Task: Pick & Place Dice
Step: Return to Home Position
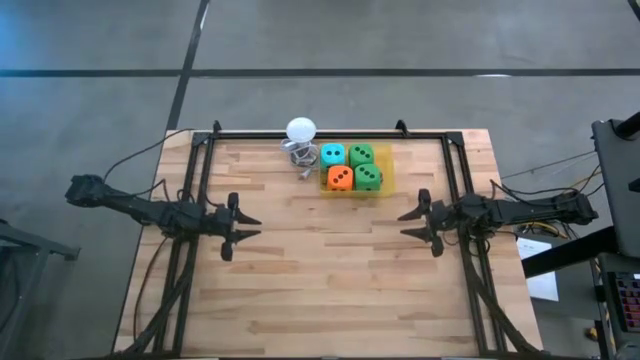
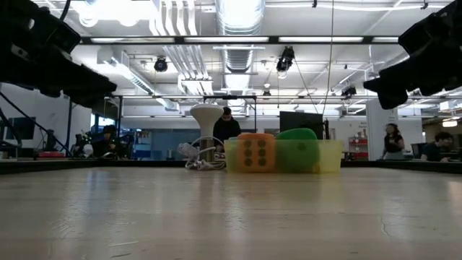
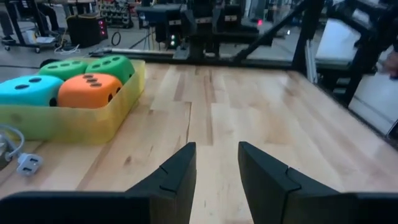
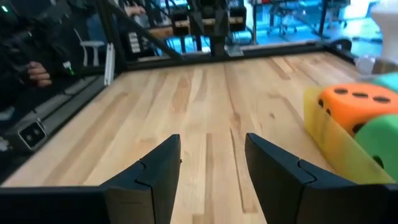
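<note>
Dice binned; claws roughly half-parted, empty.

The left arm and right arm are matte black, cabled, with angular wedge fingers.

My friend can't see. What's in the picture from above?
A yellow bin near the table's top edge holds dice: teal die, orange die, two green dice. A white flared-top object stands beside it. The left gripper and right gripper are open.

High view: straight down, whole table. Low view: tabletop level, facing the room. Wrist views face each other, low over the wood (both catch the dice, yellow bin).
</note>
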You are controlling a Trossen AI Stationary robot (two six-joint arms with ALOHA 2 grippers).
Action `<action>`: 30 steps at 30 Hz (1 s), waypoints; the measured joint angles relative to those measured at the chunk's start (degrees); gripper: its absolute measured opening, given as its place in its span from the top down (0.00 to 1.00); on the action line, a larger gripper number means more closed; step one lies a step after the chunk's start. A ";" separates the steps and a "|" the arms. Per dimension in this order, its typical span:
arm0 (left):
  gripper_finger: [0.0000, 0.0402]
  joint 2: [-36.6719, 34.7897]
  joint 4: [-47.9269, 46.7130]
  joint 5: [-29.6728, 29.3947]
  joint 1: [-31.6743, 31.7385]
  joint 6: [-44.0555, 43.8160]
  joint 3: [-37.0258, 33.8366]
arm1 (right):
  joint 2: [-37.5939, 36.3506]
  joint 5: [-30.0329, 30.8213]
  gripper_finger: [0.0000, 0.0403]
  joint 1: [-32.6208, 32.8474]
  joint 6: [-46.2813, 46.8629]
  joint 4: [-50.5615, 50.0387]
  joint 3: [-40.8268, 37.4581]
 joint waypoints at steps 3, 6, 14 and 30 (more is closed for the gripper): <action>0.69 0.02 -2.10 -0.26 0.01 1.54 -0.02 | 0.06 0.04 0.57 0.00 -0.21 -1.82 0.00; 0.69 0.02 -4.13 -0.24 0.02 0.43 -0.02 | 0.11 0.06 0.56 0.00 -0.40 -1.93 0.00; 0.69 0.04 -5.17 -0.24 0.00 -4.63 -0.04 | 0.11 0.06 0.56 0.00 -0.36 -1.95 0.00; 0.69 0.06 -5.46 -0.22 0.02 -4.63 -0.07 | 0.09 0.06 0.56 0.00 -0.25 -2.04 0.00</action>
